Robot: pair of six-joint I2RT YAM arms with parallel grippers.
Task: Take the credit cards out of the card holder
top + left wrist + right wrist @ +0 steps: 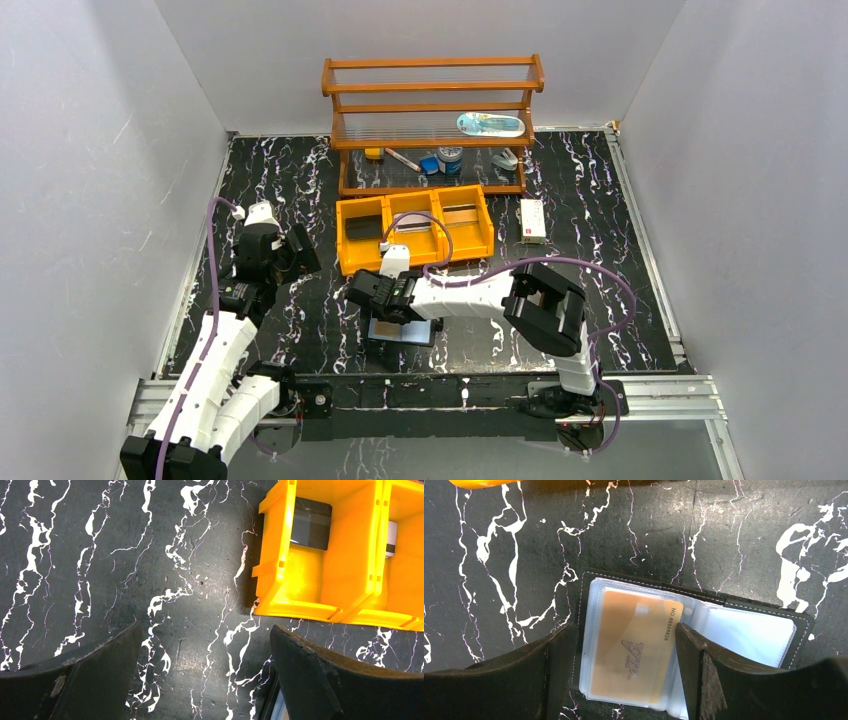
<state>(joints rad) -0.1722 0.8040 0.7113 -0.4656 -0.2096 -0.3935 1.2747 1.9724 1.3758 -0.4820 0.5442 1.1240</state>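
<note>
The card holder (749,635) lies open and unheld on the worktop (724,540), so the right pincer (625,630), jaws apart astride the tan card (634,655), may drag the holder along with the card.

The left gripper (298,252) hovers wide open left of the yellow tray (343,235); the right gripper (624,630) reaches low just in front of it, jaws spread.

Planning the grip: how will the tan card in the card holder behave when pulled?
The tan card looks thin, flat and glossy: probably stiff but slippery. It seems tucked in a clear sleeve of the card holder, so pulling may drag it along.
</note>
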